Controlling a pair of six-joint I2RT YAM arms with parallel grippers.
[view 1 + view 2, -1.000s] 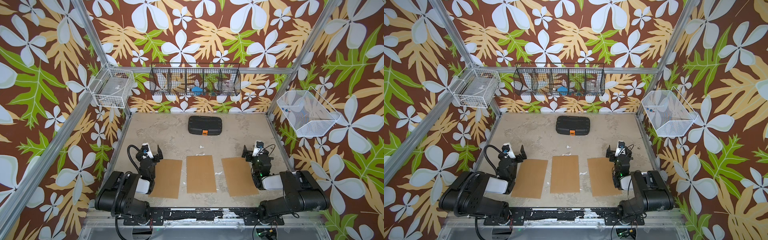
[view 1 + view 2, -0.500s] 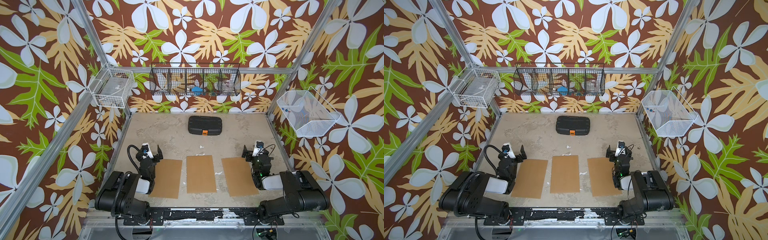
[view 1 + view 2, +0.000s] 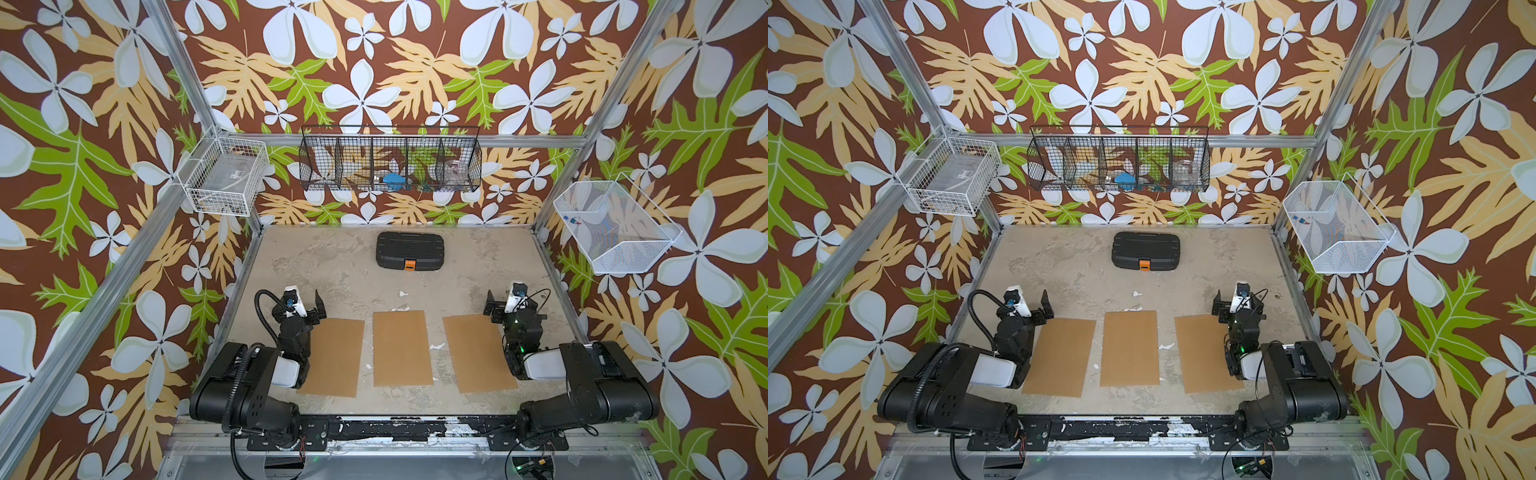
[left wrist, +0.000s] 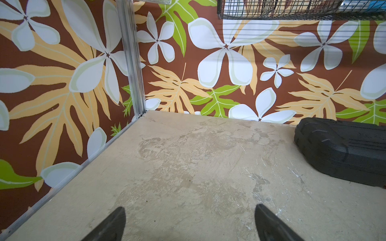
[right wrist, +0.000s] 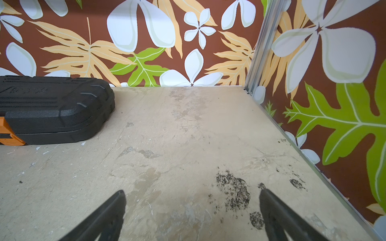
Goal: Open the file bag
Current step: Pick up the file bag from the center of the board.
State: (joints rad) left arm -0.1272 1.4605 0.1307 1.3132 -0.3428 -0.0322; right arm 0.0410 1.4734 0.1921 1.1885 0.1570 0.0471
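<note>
Nothing has changed over the last second. Both arms sit parked at the near corners of the desk (image 3: 332,266), with the left end effector (image 4: 189,207) and right end effector (image 5: 192,190) spread apart and empty. The bag (image 3: 410,251) lies shut at the middle of the far edge, well apart from both. The opening has likely not begun.

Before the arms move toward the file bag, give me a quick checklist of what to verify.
1. Left gripper open, empty: ok.
2. Right gripper open, empty: ok.
3. File bag flat on the table, lid shut: ok.
4. Orange latch facing the arms: ok.
5. Cardboard sheets clear of the way to the bag: ok.
6. Latch locked or loose: cannot tell.
</note>
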